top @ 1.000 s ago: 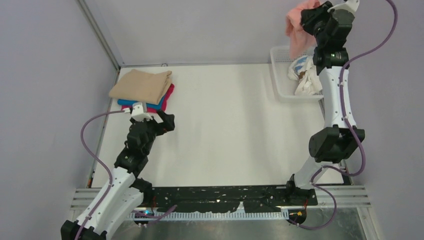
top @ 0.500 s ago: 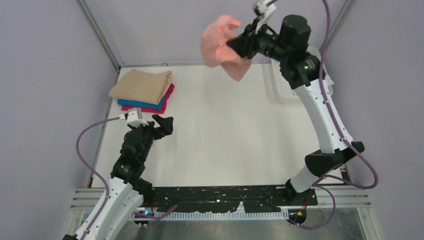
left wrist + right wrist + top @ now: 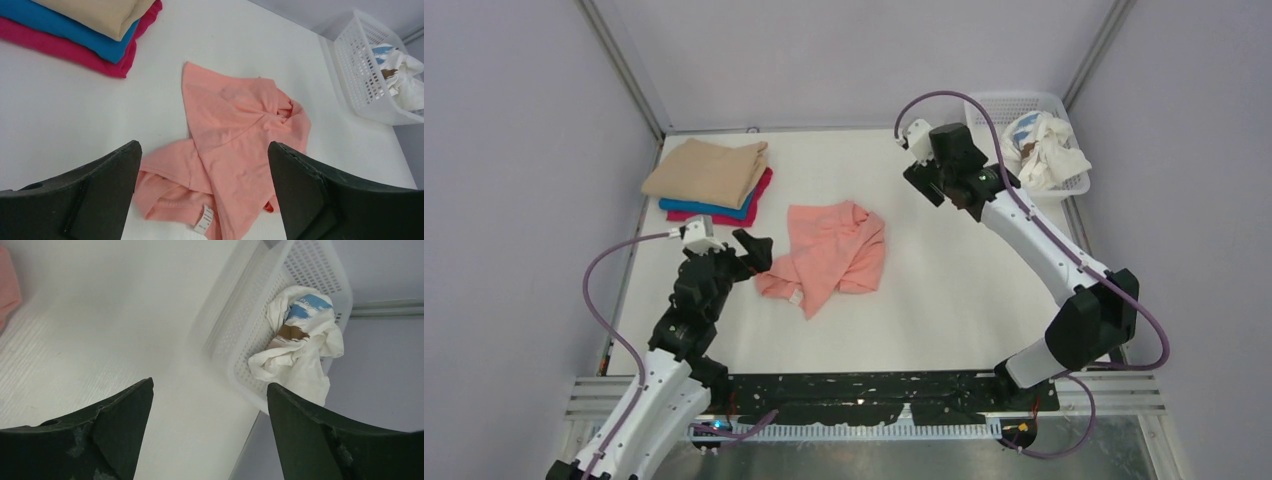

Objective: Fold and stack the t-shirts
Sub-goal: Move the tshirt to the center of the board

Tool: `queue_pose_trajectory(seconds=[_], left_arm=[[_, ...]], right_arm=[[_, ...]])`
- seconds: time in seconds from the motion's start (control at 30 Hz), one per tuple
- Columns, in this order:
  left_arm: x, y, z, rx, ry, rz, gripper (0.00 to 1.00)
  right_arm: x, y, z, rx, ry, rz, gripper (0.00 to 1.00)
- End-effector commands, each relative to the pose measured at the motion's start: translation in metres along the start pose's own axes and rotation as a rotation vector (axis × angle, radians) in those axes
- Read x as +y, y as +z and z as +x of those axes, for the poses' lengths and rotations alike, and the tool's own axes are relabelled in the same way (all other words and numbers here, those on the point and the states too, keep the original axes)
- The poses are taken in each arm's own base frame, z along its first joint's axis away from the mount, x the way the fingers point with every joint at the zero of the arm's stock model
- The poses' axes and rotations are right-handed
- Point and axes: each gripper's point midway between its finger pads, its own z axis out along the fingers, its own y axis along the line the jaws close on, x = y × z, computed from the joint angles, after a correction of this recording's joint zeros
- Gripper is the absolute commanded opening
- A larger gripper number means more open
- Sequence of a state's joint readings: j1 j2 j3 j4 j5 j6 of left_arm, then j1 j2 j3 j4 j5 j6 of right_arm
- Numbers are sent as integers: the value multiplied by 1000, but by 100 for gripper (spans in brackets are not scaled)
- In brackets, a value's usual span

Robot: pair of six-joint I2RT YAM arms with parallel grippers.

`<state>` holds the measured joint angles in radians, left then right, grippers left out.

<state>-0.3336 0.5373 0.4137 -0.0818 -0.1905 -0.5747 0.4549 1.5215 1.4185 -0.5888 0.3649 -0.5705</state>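
Judging by the layout, you have the tan, bright blue and magenta folded cloth t-shirts (image 3: 709, 172) stacked far left, while the crumpled salmon-pink cloth t-shirt (image 3: 829, 255) lies unfolded at centre, left gripper (image 3: 202, 147) and right gripper (image 3: 210, 387) both spread apart, empty.

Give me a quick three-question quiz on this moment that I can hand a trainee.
1. True or false: the left claw and the right claw both stand open, holding nothing.
2. Which shirt tops the folded stack: A tan, B bright blue, C magenta?
3. Fill in: the salmon-pink t-shirt lies crumpled on the ____.
Key: 1 true; 2 A, the tan t-shirt; 3 table.
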Motion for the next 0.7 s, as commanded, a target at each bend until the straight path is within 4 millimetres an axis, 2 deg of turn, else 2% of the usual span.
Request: queue_pose_trajectory(seconds=[0.0, 0.17, 0.2, 0.23, 0.27, 0.3, 0.4, 0.43, 0.47, 0.5, 0.53, 0.67], left_arm=[[2, 2, -2, 17, -21, -35, 100], [23, -5, 22, 135, -30, -155, 99], [30, -7, 27, 160, -39, -193, 100], [37, -10, 32, 181, -48, -235, 100], [42, -12, 37, 202, -55, -263, 100], [45, -13, 42, 219, -60, -281, 100], [49, -13, 57, 264, -71, -299, 100], [50, -11, 60, 277, -74, -306, 100], [52, -10, 64, 296, -80, -321, 100], [55, -9, 69, 326, -80, -339, 100], [57, -8, 73, 355, -78, -352, 100], [59, 5, 95, 491, -126, -371, 90]], right_arm=[[-27, -29, -50, -249, 140, 92, 90], [7, -32, -59, -372, 358, -47, 96], [12, -36, -70, -434, 391, -88, 97], [22, -37, -70, -449, 460, -131, 99], [33, -43, -83, -502, 527, -213, 99], [45, -42, -85, -511, 552, -268, 99], [94, -56, -114, -572, 618, -572, 100], [110, -54, -121, -561, 612, -628, 100], [118, -53, -126, -547, 630, -660, 100], [128, -43, -130, -508, 638, -675, 100], [131, -29, -137, -477, 655, -663, 100], [155, 13, -146, -347, 699, -663, 100]])
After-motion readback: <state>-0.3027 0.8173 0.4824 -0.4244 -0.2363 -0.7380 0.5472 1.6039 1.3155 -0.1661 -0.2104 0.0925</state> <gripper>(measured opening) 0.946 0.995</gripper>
